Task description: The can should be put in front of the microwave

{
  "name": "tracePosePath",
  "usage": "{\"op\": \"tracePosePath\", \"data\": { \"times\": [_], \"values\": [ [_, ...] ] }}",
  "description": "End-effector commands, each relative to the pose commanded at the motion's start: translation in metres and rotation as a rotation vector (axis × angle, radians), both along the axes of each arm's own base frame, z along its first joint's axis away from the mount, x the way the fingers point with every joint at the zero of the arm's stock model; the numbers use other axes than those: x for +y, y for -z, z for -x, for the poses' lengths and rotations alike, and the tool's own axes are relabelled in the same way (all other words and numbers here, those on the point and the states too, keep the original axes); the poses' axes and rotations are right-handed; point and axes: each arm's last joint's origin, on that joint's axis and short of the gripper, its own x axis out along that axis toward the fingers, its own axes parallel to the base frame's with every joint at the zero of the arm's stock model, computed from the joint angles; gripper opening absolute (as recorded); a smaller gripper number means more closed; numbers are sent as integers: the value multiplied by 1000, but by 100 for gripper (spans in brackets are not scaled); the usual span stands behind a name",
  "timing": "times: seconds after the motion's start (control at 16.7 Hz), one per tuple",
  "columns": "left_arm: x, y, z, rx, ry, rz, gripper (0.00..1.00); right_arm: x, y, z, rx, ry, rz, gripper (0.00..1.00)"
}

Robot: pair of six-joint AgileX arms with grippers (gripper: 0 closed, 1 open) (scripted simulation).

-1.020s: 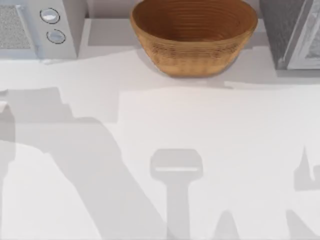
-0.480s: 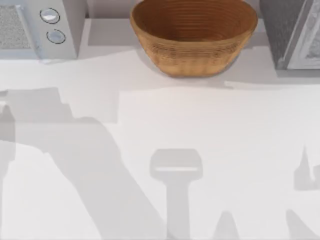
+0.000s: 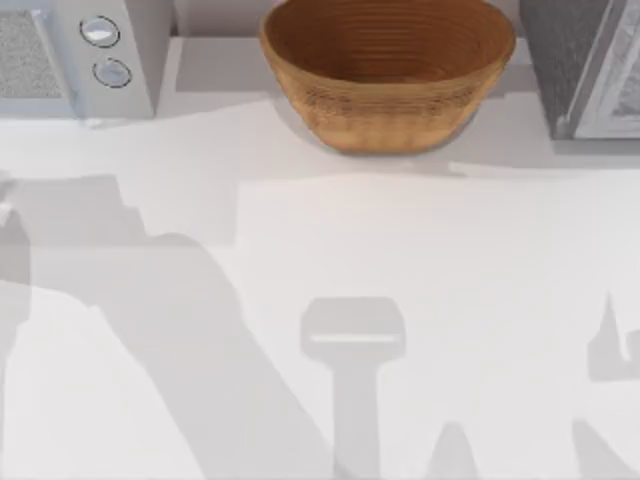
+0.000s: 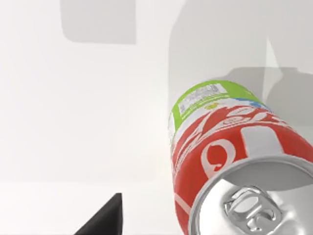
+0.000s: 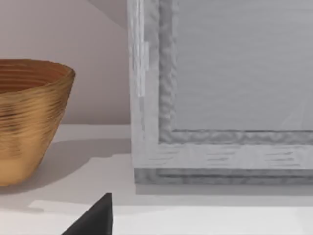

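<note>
White tabletop, shadow-streaked, runs up to a row of three things at the back.

- Can: close under the left wrist camera, silver top nearest the lens, lime-green base farthest from it. It looks to stand upright on the white surface. Whether the base is touching or just lifted, cannot tell.
- Left gripper: one dark tip of it sits near the can, apart from it. Jaws: cannot tell whether they are apart, together or clamped on the can.
- Microwave: back left corner in the top view, dials facing the table. The strip of table before it holds nothing but shadow. How far the can is from that strip, cannot tell.
- Wicker bowl: back centre, well apart from the microwave.
- Darker grey appliance: back right corner.
- Right gripper: low, close to that appliance and facing its framed door, with the bowl off to one side. Looks parked. Jaws: cannot tell.

Change over the last second: almost none. Bowl, microwave and appliance sit exactly as before. Only the grey shadow at the top view's far left edge shifts a trace.

Judgement: the left arm is creeping or settling near the can, not carrying it across. The task is early, with placement not yet done.
</note>
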Motion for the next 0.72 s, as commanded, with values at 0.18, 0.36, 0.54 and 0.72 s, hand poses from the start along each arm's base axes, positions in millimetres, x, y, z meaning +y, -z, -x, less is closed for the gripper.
{"op": "tracePosePath", "data": {
  "times": [0.18,0.36,0.54,0.72],
  "values": [
    [0,0,0,0,0,0,100,0,0,0,0,0,0,100],
    [0,-4,-1,0,1,2,100,0,0,0,0,0,0,100],
    [1,-27,-1,1,-1,1,100,0,0,0,0,0,0,100],
    [0,-40,0,0,1,0,100,0,0,0,0,0,0,100]
  ]
}}
